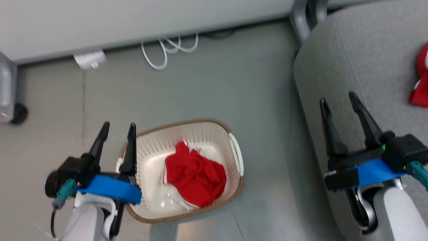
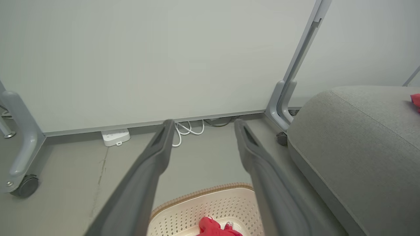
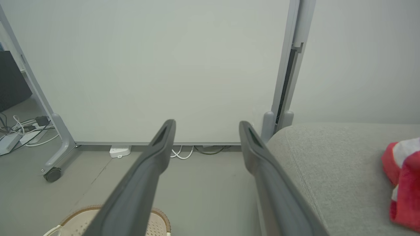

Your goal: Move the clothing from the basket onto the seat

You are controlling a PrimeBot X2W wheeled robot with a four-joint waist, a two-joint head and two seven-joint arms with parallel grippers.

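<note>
A red garment (image 1: 195, 177) was seen crumpled in the basket (image 1: 200, 134), a second garment (image 1: 420, 83) on the grey sofa (image 1: 361, 67). Left gripper (image 1: 119, 125) and right gripper (image 1: 337, 97) were held wide open, empty.

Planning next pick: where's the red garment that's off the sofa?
Head view: the red garment lies in the laundry basket, beside the left tool, left of the sofa.

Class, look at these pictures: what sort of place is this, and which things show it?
Likely an indoor lab or test room staged as a home: a wheeled partition, a grey sofa, and a power strip on the floor.
</note>
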